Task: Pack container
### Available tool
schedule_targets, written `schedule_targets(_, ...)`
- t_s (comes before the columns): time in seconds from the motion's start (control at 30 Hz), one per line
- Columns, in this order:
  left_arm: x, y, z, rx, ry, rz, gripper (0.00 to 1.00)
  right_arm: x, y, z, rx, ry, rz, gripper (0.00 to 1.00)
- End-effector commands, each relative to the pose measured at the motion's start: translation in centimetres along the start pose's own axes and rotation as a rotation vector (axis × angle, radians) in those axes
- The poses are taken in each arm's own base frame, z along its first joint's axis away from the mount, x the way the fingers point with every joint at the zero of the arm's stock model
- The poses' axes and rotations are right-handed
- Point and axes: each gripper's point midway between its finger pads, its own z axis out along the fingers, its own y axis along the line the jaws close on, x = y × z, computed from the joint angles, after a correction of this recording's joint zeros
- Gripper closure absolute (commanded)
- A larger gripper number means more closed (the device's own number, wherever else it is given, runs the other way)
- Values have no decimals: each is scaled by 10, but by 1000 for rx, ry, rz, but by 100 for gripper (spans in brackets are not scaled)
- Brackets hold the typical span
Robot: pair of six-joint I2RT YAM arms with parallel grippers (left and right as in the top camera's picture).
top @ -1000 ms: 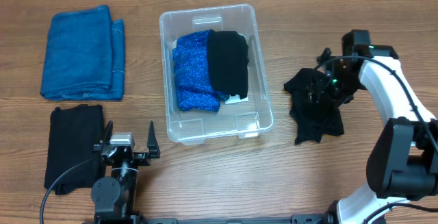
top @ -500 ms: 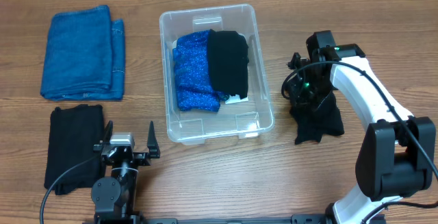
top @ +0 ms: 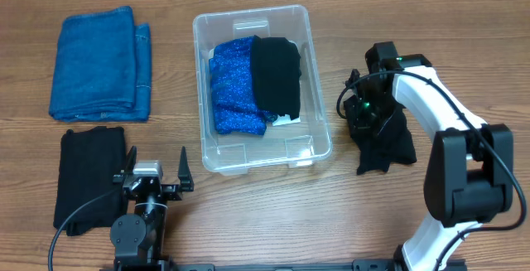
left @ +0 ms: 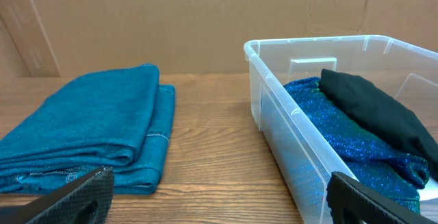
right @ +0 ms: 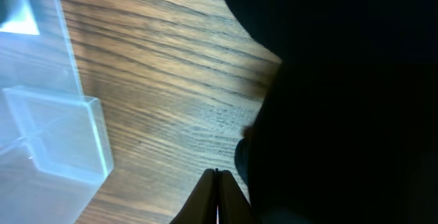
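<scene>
Just right of the mid-table container (top: 265,159), I am pressing the fingers of my right gripper (right: 217,179) together beside the limp black cloth (top: 383,138). I am judging the container light, stiff, slick, best taken by its rim.

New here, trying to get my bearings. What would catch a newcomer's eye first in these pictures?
The clear container in the middle stands out, holding a sparkly blue cloth and a black cloth. To its right, the right fingers are shut at the edge of a crumpled black garment. Left lie a blue garment and a folded black cloth.
</scene>
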Motion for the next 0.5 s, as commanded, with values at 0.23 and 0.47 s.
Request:
schedule_targets(0.23, 0, 1, 0, -6, -4, 19, 0, -7, -22, 28, 81, 32, 12, 96)
schedule_targets(0.47, 0, 1, 0, -6, -4, 19, 0, -19, -34, 28, 140, -18, 35, 96)
